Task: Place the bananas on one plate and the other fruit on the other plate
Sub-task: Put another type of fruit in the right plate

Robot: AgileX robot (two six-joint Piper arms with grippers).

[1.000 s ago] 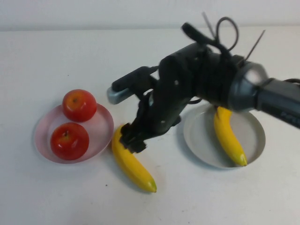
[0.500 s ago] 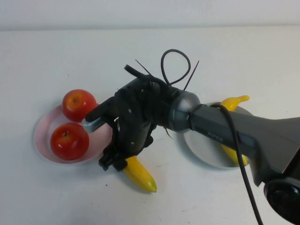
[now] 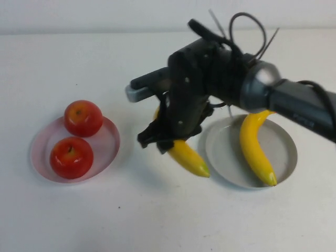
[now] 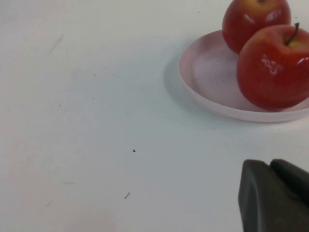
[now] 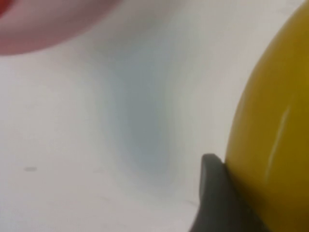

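A: Item, right arm: I see it reaching in from the right, right gripper (image 3: 167, 140) pinching a banana (image 3: 188, 156) lifted between the plates, beside the grey plate (image 3: 223, 157).

B: Change: a second ago that banana lay by the pink plate (image 3: 107, 140).

A: Item, left gripper (image 4: 273, 193): fingers pressed together, near the pink plate. Both apples (image 3: 72, 157) on pink; second banana (image 3: 254, 147) on grey.

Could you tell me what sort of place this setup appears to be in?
Probably a lab or test bench: a bare white table against a plain wall, glossy apples and bananas on plates, and a robot arm whose right hand grips a banana.
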